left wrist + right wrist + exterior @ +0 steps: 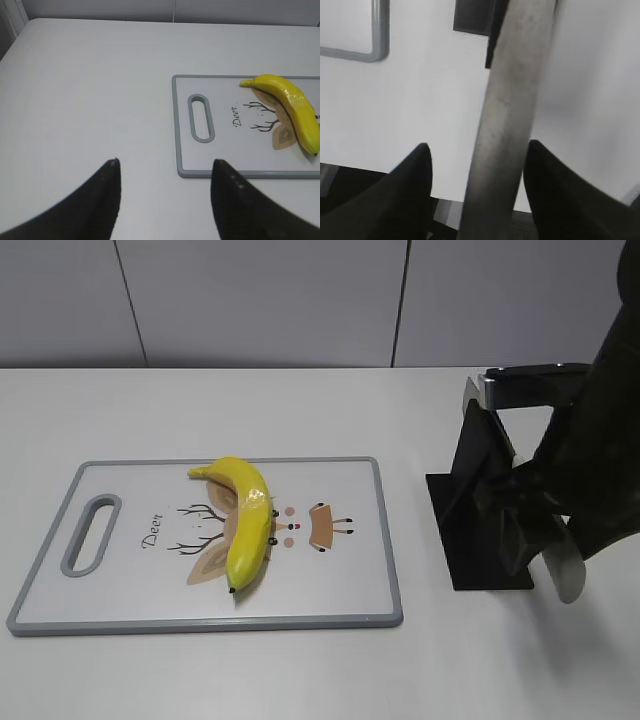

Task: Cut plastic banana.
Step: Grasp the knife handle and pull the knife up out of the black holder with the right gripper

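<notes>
While plastic banana (246,522) lies on cutting board (340,590), right hand (477,167) closes around knife (507,130), black stand (478,510) beside, left hand (165,167) apart.

So the right gripper (477,152) has its two dark fingers (410,185) spread apart, with a dull grey metal knife handle running up between them, nearer the right-hand finger. Past the handle's far end sits a black stand base (472,16). Left of that, a grey cutting board corner (379,42) on the white table (430,95).
</notes>
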`<state>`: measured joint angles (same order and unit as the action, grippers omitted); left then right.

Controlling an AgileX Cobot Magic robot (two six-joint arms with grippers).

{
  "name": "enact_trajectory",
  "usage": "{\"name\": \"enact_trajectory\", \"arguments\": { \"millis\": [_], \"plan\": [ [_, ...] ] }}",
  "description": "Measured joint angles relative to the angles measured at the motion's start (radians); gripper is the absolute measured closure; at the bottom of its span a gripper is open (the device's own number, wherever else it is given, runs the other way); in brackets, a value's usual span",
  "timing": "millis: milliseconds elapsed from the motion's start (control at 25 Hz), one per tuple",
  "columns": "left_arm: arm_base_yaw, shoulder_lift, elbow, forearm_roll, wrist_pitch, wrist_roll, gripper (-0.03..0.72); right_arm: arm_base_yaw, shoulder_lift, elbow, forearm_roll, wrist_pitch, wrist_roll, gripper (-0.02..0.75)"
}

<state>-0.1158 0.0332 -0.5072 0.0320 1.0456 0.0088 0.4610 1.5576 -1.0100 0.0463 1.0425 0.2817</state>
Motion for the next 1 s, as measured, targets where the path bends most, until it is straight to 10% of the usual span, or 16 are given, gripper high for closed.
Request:
{"name": "enact_trajectory", "arguments": {
  "millis": [360,1000],
  "plan": [
    [0.000,0.000,0.000,0.000,0.000,0.000,0.137,0.000,0.014,0.000,-0.013,-0.002,0.057,0.556],
    [0.000,0.000,0.000,0.000,0.000,0.000,0.137,0.000,0.001,-0.003,-0.014,-0.001,0.092,0.566]
  ]
}}
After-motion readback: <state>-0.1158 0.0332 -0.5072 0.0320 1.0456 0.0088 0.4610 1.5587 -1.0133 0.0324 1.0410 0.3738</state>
